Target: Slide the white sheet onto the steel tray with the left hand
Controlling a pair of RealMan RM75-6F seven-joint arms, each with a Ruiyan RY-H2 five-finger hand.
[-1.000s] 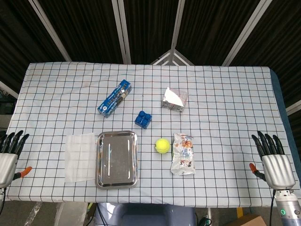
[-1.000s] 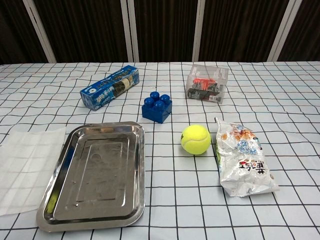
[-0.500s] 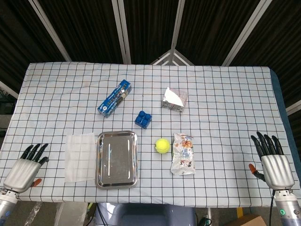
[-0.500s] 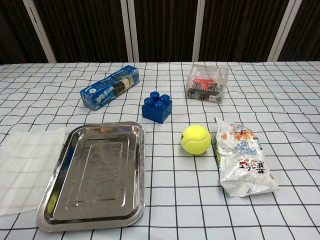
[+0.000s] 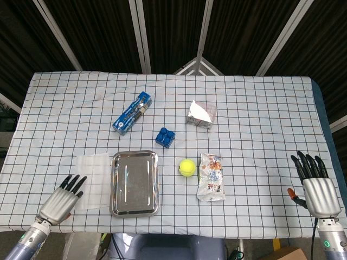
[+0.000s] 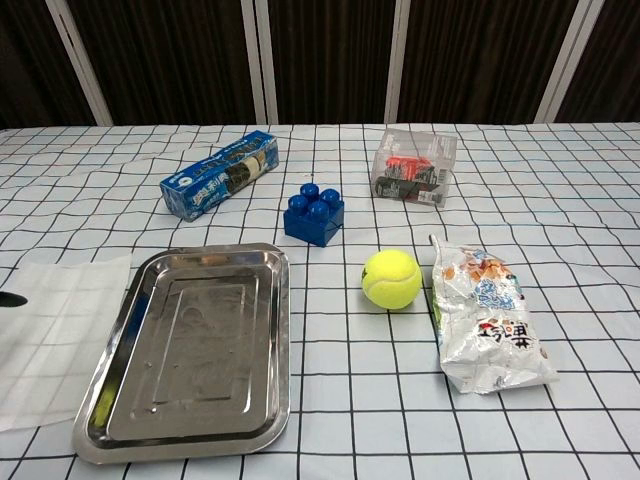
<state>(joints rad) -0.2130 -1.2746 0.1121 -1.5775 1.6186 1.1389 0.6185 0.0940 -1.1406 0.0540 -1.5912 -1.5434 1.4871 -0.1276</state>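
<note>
The white sheet lies flat on the checked cloth, its right edge against the left rim of the steel tray. My left hand hovers at the sheet's near left corner, fingers spread and holding nothing; its dark fingertips reach the sheet's edge. In the chest view only one fingertip shows at the left border. My right hand stays at the table's right front edge, fingers apart and empty.
A yellow tennis ball and a snack bag lie right of the tray. Behind it sit a blue brick, a blue biscuit box and a clear plastic box.
My left hand has travelled right and down from the table's left edge to the sheet's near left corner. The sheet, tray and right hand have not moved.
</note>
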